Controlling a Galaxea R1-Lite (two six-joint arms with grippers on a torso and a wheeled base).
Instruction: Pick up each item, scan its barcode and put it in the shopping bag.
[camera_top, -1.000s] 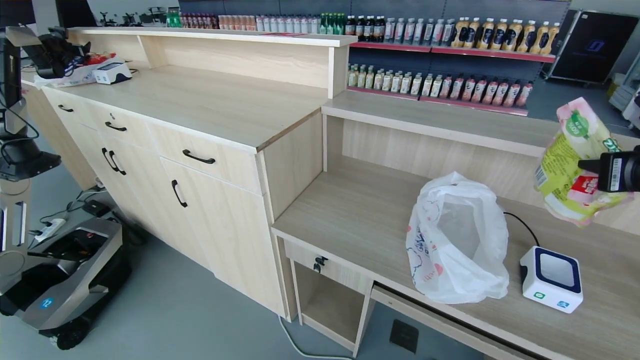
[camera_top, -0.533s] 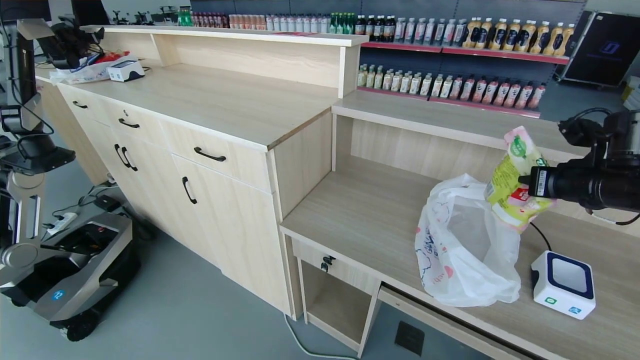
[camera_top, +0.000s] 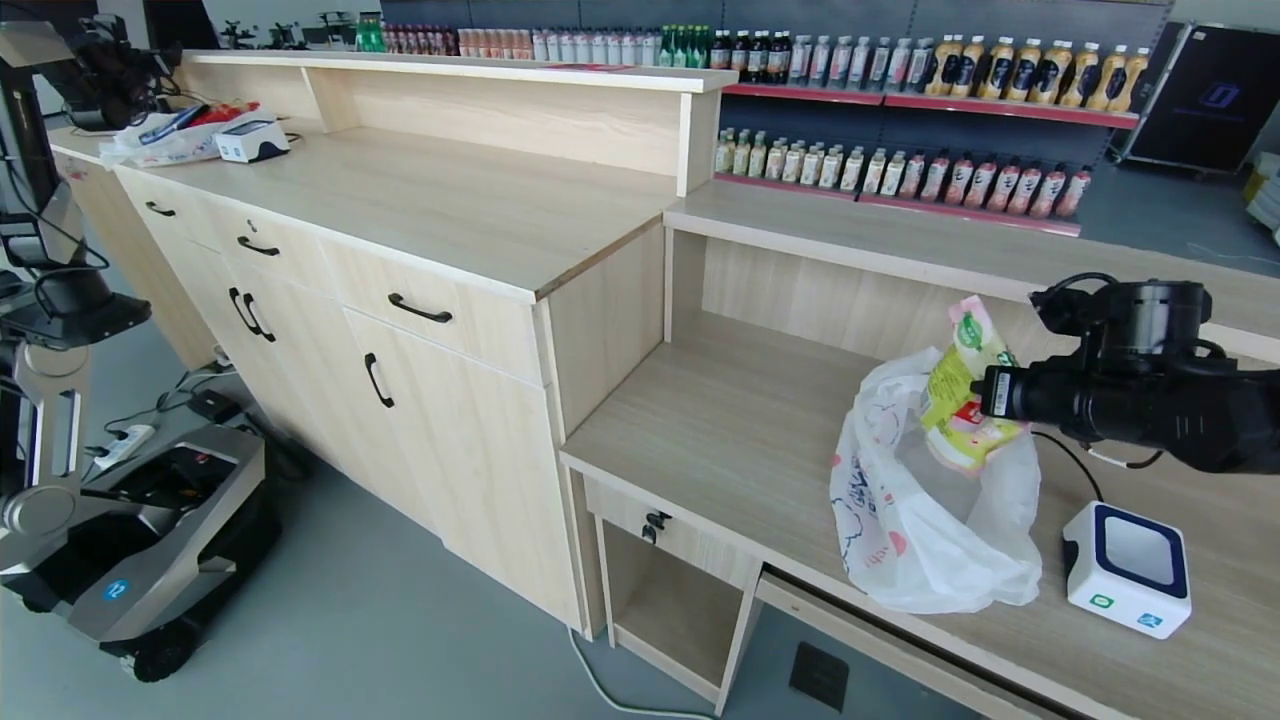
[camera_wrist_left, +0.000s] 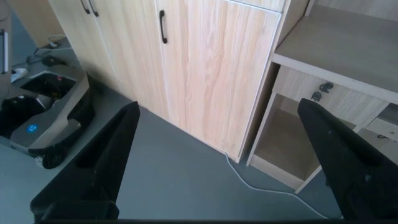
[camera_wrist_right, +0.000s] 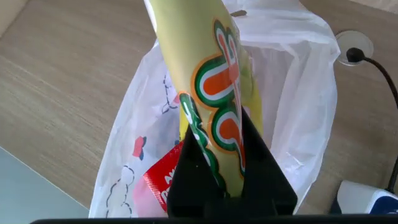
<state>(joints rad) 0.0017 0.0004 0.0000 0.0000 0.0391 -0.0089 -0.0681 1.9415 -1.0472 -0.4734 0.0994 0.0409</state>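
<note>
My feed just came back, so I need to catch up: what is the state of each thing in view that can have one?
shopping bag: open, standing on the counter.
snack packet: gripped, lower end at the shopping bag's mouth.
right gripper: shut on the snack packet.
left gripper: open, empty.
scanner: window up, on the counter beside the shopping bag.
cabinet doors: shut.

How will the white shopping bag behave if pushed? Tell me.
Probably floppy: the shopping bag is thin, wrinkled film slumping on the counter. Likely very light, so a push may slide or crumple it rather than tip it.
</note>
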